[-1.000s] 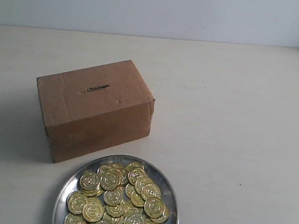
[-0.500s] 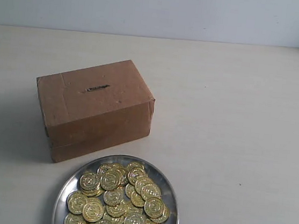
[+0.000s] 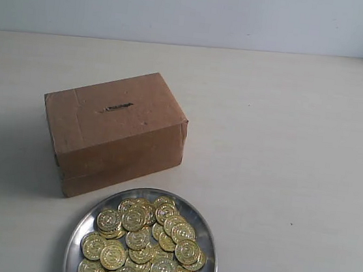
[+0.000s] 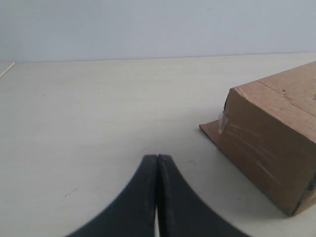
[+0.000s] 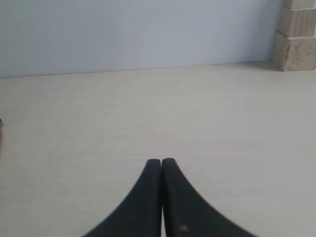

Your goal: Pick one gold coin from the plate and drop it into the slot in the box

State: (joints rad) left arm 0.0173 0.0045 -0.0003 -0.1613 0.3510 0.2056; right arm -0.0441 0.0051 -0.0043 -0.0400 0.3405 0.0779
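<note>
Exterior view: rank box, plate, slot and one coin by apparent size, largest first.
1. box and plate: about equal in width; the plate is cut off by the frame edge, so unranked.
2. coin: round, roughly as wide as the slot is long.
3. slot: thin slit, smallest in area.

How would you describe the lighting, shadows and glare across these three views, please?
Exterior view: soft, even light; the box casts a faint shadow on the table, and the coins glint on the plate. Left wrist view: the shut left pincer is a dark, featureless shape; tape on the box shines. Right wrist view: the shut right pincer equally dark, no glare.
</note>
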